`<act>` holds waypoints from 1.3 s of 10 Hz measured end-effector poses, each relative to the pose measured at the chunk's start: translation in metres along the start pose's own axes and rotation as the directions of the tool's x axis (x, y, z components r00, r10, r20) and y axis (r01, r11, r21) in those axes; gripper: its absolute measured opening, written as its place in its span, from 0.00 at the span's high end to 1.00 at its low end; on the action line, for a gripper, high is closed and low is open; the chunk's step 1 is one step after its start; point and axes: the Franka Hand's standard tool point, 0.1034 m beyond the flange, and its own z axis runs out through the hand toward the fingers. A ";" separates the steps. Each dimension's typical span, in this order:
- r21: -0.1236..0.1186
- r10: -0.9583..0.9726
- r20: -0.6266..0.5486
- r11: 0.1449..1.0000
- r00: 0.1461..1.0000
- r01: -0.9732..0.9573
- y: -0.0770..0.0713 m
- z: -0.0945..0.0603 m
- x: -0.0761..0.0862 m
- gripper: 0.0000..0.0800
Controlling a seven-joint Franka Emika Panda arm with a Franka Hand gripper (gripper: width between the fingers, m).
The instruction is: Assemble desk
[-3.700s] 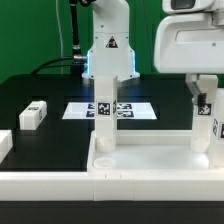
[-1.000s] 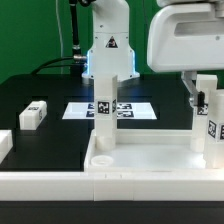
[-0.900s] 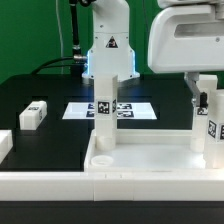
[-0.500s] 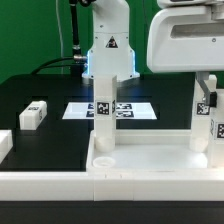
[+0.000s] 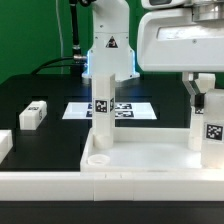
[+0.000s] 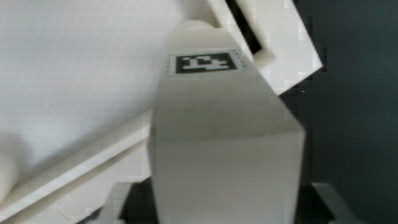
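desk top [image 5: 150,162], tagged leg [image 5: 101,122] upright at one corner, gripper [image 6: 222,203] pinching second leg [image 5: 211,135], black-and-white square tag [image 6: 206,62]

Green backdrop [image 5: 28,38], black tabletop [image 5: 55,92], black cables [image 5: 72,32] hanging at the back

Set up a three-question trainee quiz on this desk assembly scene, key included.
1. True or false: the upright leg stands in the desk top, toward the exterior view's left.
2. What is the tool shut on? A) the desk top B) a tagged leg C) nothing
3. In the exterior view, on which side of the marker board does the loose leg lie?
Key: 1 true; 2 B; 3 the exterior view's left.
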 end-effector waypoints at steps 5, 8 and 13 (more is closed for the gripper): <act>0.000 0.000 0.000 1.000 1.000 0.000 0.000 0.000 0.000 0.64; 0.000 0.000 0.000 1.000 1.000 0.000 0.000 0.000 0.000 0.64; 0.026 0.601 0.066 0.797 0.797 -0.603 0.007 -0.001 -0.011 0.63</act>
